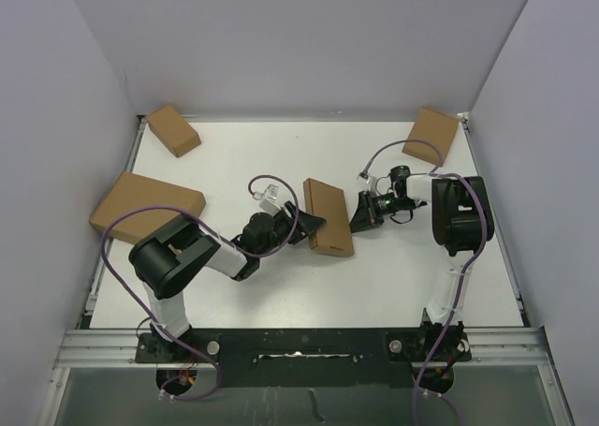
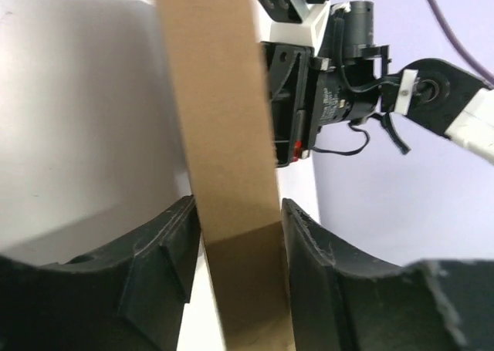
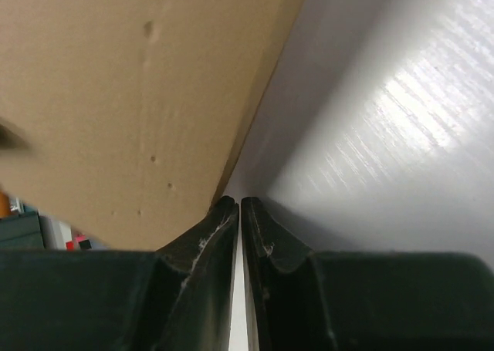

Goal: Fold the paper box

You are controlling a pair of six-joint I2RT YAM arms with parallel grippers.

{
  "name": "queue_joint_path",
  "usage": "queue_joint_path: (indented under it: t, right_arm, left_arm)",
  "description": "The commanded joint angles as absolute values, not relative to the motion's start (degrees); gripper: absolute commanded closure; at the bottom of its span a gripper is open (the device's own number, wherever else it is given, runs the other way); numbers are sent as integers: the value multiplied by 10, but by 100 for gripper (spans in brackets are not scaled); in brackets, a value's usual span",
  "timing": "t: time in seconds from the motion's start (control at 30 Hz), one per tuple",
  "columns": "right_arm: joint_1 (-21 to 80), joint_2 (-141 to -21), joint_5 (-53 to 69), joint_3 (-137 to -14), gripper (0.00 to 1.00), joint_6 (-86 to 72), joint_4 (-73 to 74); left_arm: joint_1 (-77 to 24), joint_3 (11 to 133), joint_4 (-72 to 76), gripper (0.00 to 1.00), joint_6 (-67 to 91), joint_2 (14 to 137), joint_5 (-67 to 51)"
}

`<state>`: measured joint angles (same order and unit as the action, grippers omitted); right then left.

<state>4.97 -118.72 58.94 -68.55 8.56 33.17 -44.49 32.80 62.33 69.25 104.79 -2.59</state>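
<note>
In the middle of the bench, left fingers [image 2: 166, 266]: they stand one on each side of a panel of the paper box [image 2: 231, 135]. Both lie against the cardboard, so they hold it at a middle width.
Right fingers [image 3: 208, 243]: closed almost together, only a thin slit between them and nothing in it. The tips are low at the bench surface, just beside the brown wall of the box.
Paper box: brown cardboard, near the centre of the bench [image 1: 281, 295], between the two pairs of fingers. From above it looks like a flat long shape, the left fingers at its left edge and the right fingers at its right edge.
Left arm [image 1: 173, 257]: it reaches from the near left side towards the centre.
Right arm [image 1: 456, 215]: it bends in from the right side.
Other cardboard boxes: one at the far left corner [image 1: 173, 129], one larger at the left edge [image 1: 147, 206], one at the far right corner [image 1: 432, 134], all well apart from the paper box.
</note>
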Motion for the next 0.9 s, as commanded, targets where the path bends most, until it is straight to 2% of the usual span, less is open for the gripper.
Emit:
queue_joint_path:
  t: [0.0, 0.07, 0.2, 0.3, 0.47, 0.63, 0.73, 0.87]
  right_arm:
    - [54, -1177, 578, -700, 87, 101, 336]
    - [53, -1171, 582, -705, 85, 109, 343]
    - [46, -1143, 583, -717, 65, 134, 364]
    - [35, -1110, 575, -718, 58, 148, 372]
    - [9, -1037, 555, -713, 55, 161, 372]
    - [-35, -986, 563, -702, 54, 158, 364]
    - [-78, -973, 591, -699, 54, 156, 370]
    - [-114, -961, 612, -695, 54, 157, 374]
  left_arm:
    - [-446, 357, 581, 62, 667, 1016, -32]
    - [-445, 362, 530, 65, 641, 988, -23]
    - [-434, 373, 427, 70, 556, 929, -15]
    - [-413, 404, 336, 71, 454, 881, -31]
    - [-404, 511, 118, 71, 176, 823, -58]
    - [-416, 646, -89, 72, -84, 841, -49]
    - [-458, 713, -178, 71, -268, 887, 17]
    - [-501, 732, -180, 72, -391, 932, 102]
